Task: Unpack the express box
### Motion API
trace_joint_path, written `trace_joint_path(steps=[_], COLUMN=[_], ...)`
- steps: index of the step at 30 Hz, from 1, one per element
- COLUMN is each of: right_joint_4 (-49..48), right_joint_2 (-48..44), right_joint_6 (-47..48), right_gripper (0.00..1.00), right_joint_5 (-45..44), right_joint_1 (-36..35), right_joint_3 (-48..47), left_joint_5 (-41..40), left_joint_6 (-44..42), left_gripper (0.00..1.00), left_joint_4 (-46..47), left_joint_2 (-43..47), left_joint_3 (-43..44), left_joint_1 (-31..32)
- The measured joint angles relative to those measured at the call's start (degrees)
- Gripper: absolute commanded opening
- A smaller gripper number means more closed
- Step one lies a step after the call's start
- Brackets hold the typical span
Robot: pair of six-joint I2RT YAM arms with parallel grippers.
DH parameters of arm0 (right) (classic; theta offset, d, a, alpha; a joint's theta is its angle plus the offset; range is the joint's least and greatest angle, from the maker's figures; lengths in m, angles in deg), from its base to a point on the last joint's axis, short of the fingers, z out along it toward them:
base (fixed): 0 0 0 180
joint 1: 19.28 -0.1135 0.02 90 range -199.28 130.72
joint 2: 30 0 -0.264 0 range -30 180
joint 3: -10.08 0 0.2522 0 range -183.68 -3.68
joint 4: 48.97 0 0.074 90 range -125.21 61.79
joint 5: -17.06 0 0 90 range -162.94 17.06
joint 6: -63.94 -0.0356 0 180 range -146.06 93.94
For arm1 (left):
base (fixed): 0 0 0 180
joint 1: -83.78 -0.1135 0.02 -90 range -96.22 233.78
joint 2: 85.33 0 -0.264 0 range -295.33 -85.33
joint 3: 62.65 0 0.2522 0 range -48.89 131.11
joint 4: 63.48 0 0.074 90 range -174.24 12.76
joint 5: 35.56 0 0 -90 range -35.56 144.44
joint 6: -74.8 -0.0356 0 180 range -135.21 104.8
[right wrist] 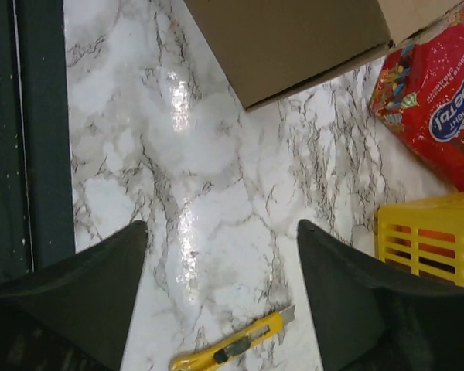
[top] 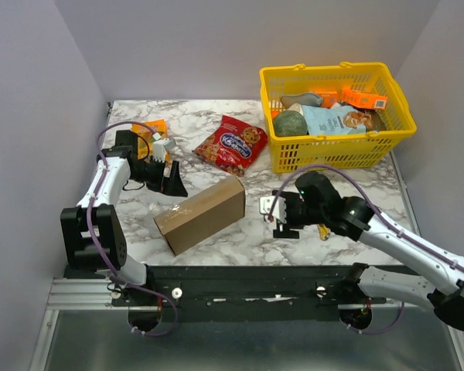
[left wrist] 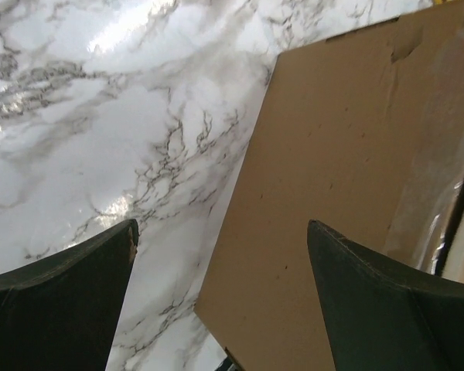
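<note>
Express box [top: 201, 212]: closed, lying aslant on the marble table [top: 240, 239] near the front middle, between the two arms. The red snack bag [top: 230, 143] is just behind it and the yellow basket [top: 336, 151] is well off to the right rear.

Left gripper [left wrist: 222, 228]: fingers spread, holding nothing, poised over one edge of the box. A glossy tape strip [left wrist: 437, 178] runs along the cardboard there.

Right gripper [right wrist: 223, 226]: fingers likewise spread and empty, above bare marble with a yellow utility knife [right wrist: 232, 349] lying flat just below them.

Assessment: the step in hand looks like taking up the knife to slit the tape. The handle lies at a slant to the fingers, so the wrist should turn square across it and descend fully before closing on the yellow body, clear of the blade tip. The left arm would do well to press the box down so it cannot skid.
</note>
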Motion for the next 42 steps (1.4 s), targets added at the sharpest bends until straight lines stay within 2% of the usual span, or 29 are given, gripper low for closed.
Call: trace_joint_path(steps=[6,12,20,23,24,27,29,31,32,37,42], right_joint_4=[-6.1,-10.5,-10.5,-9.4,-8.9,-6.5,-4.7,-1.7,0.0,4.7,8.9], right_joint_2=[16.7,26.8,48.3,54.7,55.7,55.3,53.7,51.3,50.3,48.7,50.5], right_joint_6=[-8.7,-15.5,-23.7,-25.0,-25.3,-27.0,-29.2,-32.2,-34.1,-41.0,-45.0], right_gripper=[0.62,0.56,0.54,0.58,0.63,0.78,0.82,0.97,1.0,1.0,1.0], right_joint_5=[2.6,6.5,2.3,-1.9,-3.4,-7.8,-10.4,-11.2,-11.2,-9.5,-6.1], right_joint_1=[0.0,-0.4,-0.6,-0.5,-0.5,-0.3,-0.2,0.0,0.0,-1.9,-6.0], right_joint_3=[-9.6,-16.9,-43.2,-53.2,-55.0,-55.4,-54.7,-55.0,-55.9,-63.6,-65.8], left_joint_5=[-2.7,-2.5,-0.7,0.4,0.5,0.4,0.3,-0.7,-1.5,-6.3,-7.8], left_joint_6=[-6.6,-11.4,-19.9,-20.6,-20.6,-20.5,-19.3,-17.8,-16.2,-7.8,1.4], left_gripper=[0.99,0.99,0.99,0.99,0.99,0.99,0.99,0.99,0.99,0.99,0.99], left_joint_4=[-3.5,-7.3,-12.2,-12.6,-12.6,-12.5,-11.9,-10.8,-9.8,-2.7,3.7], left_joint_2=[0.2,4.8,14.7,17.3,17.6,17.8,18.4,19.7,20.7,22.2,14.8], left_joint_3=[-3.6,-6.1,-8.2,-8.3,-8.4,-8.5,-9.1,-10.0,-10.4,-12.2,-10.6], left_joint_1=[0.0,0.0,0.5,1.0,1.0,1.2,0.9,0.4,0.0,-2.1,-3.0])
